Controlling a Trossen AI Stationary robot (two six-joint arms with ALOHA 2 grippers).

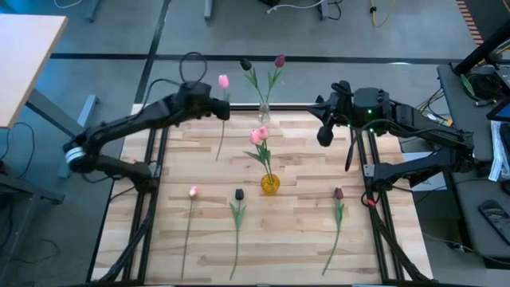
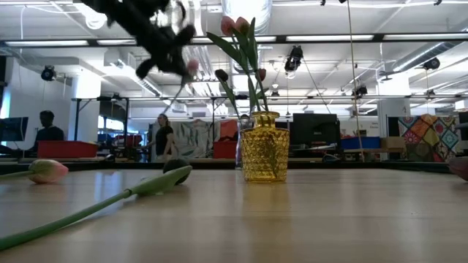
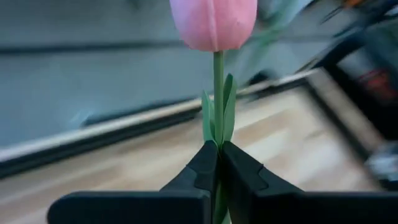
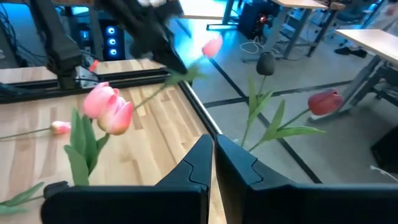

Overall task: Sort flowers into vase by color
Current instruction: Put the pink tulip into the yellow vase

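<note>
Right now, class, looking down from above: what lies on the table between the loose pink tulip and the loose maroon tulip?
In the high view, a dark-headed tulip lies between the pink tulip and the maroon tulip, with the yellow vase too.

We look straight down on the whole tabletop (image 1: pixel 303 239) from overhead; our low camera sits at its surface, facing the room. Each wrist camera looks closely past its own fingers. Overhead and low views share the yellow vase (image 1: pixel 270 184).
</note>
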